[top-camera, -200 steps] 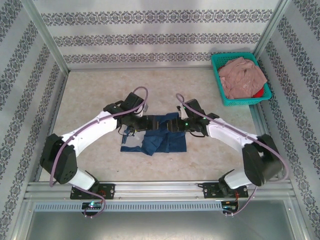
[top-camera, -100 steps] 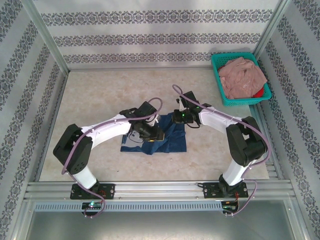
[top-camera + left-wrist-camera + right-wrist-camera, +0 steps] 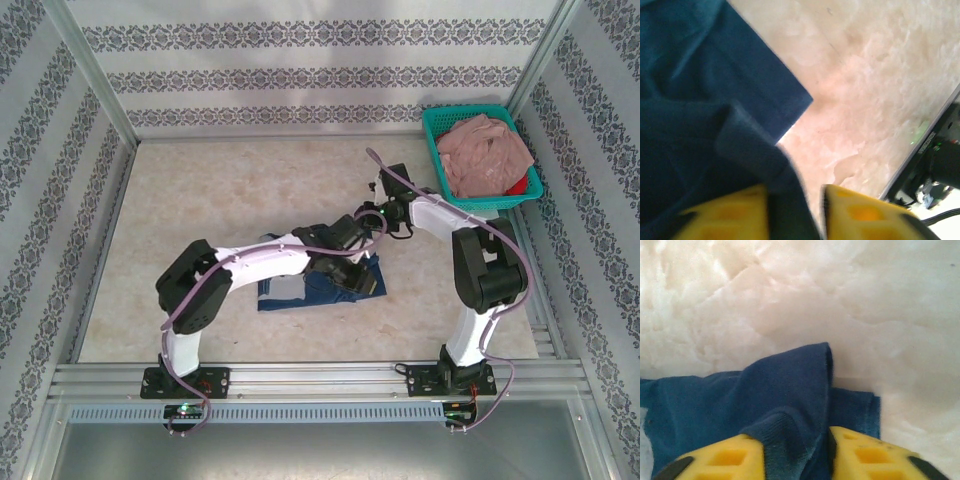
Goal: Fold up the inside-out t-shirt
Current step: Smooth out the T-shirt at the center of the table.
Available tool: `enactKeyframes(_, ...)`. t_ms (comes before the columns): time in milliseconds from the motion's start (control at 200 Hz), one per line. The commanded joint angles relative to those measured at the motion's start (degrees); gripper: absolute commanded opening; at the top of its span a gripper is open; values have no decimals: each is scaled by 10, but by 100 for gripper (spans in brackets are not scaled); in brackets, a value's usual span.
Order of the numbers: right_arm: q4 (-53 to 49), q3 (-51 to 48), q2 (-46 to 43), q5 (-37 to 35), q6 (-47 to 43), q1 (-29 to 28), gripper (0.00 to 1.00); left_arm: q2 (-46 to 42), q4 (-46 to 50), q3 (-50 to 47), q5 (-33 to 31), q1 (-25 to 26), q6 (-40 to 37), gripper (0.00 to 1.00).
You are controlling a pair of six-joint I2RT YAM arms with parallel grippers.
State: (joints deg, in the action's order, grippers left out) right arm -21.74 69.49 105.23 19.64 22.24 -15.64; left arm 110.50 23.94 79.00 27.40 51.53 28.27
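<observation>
Navy t-shirt (image 3: pixel 325 290) lies mostly spread and partly folded on the pale marbled tabletop (image 3: pixel 200 200). It is well apart from the teal basket (image 3: pixel 434 148) and down-left of it in the top view, toward the arm bases. A paler grey patch shows on the side of the shirt farthest from the basket.

The left gripper (image 3: pixel 795 205) is at the shirt's edge nearest the basket. Its yellow fingers (image 3: pixel 860 212) stand partly open around a thick fold of the navy cloth, and a flat corner of the shirt is spread on the tabletop beyond them.

The right gripper (image 3: pixel 792 450) sits between the shirt and the basket, closer to the basket than the left one. Its jaws are also partly open, with a ribbed navy hem between them, and the cloth past them forms a peaked fold against the tabletop.

In the basket lie a dusty pink garment (image 3: pixel 487 150) and a bit of something red (image 3: pixel 517 187).
</observation>
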Motion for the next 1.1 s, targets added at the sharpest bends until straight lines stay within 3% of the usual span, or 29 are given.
enactKeyframes(0,-51,29,6,23,-21,13,46,3,-6,24,-8,12,-40,53)
enactKeyframes(95,-79,18,-17,2,-31,23,52,-17,-14,20,-18,12,-50,63)
enactKeyframes(265,-97,-82,-130,-16,-21,25,55,-94,-7,-16,-60,3,-75,70)
enactKeyframes(420,-83,-205,-246,8,16,-26,60,-179,15,-104,-71,-92,-30,73)
enactKeyframes(615,-69,-253,-225,-6,60,-90,59,-166,59,-129,-38,-206,-9,73)
enactKeyframes(809,-68,-258,-195,-24,55,-97,55,-132,60,-132,-35,-248,-16,74)
enactKeyframes(884,-65,-255,-186,-29,46,-97,50,-120,59,-131,-37,-249,-19,74)
enactKeyframes(1094,-72,-229,-179,-37,31,-98,19,-109,78,-145,-69,-252,-28,74)
